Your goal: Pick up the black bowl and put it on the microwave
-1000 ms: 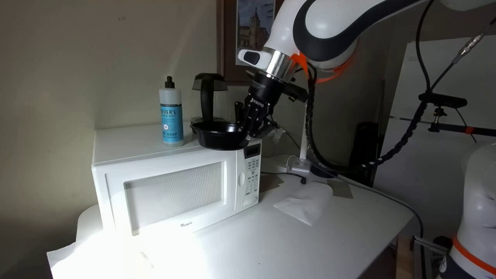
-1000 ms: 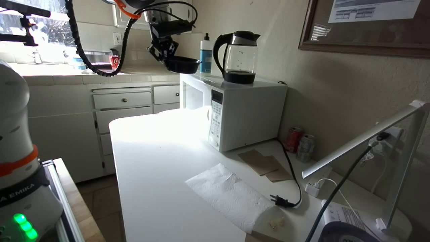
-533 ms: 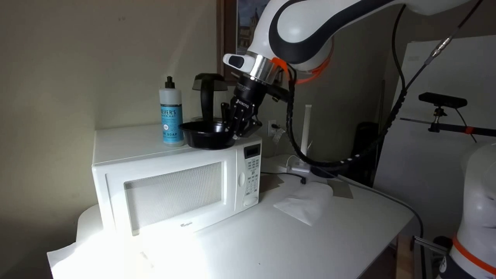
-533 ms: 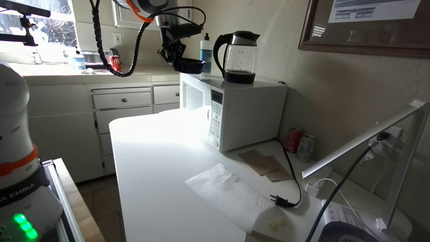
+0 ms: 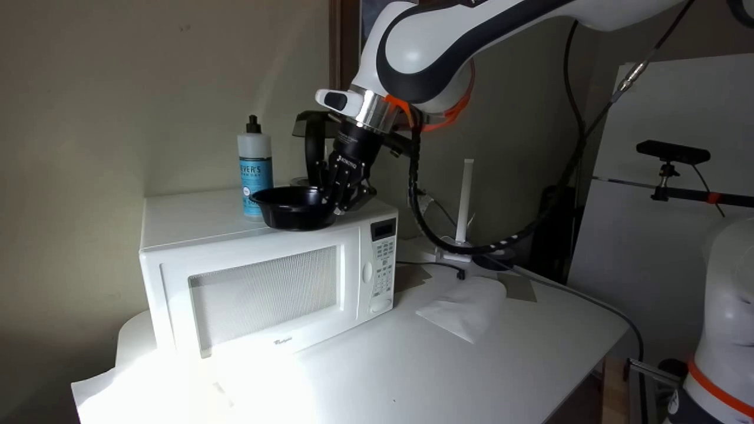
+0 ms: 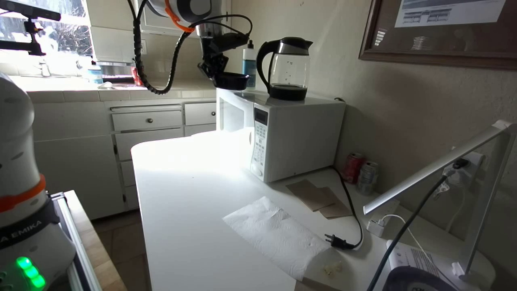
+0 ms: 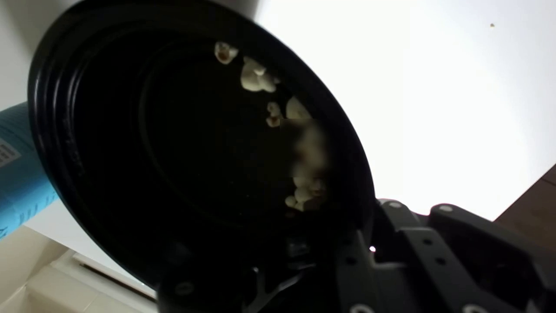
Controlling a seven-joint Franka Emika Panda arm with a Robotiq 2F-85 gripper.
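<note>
We've got the white desk [image 6: 190, 226] spread out well below the tool [image 5: 331, 204], glaring bright at one end, and on it the microwave [image 5: 268, 288], its top just under the tool and its front edge the spot that worries us. Carrying all but done, we'd say, with only the set-down to come! Near the tool, deeper on that top, stands the glass kettle [image 6: 288, 68], and a wide swing that way could clip it. Tighter yet is the soap bottle [image 5: 255, 174], ahead of the tool at the far rim: touching or just beside, we can't tell, but a push that way could topple it. And here's the black bowl [image 5: 294, 212], out in front of the tool, which has one side of its wall pinched; it looks to be over the microwave's top near the front edge, base touching or not, we can't make out. Released too far forward, it might tip off. Handsome thing, mind: round, shallow, plain glossy black, lip flared, near enough level in both exterior views. Littlest of all, pale popcorn [image 7: 256, 78] bunched along one side inside, partly blurred, so a sudden tilt of the tool could spill it.
</note>
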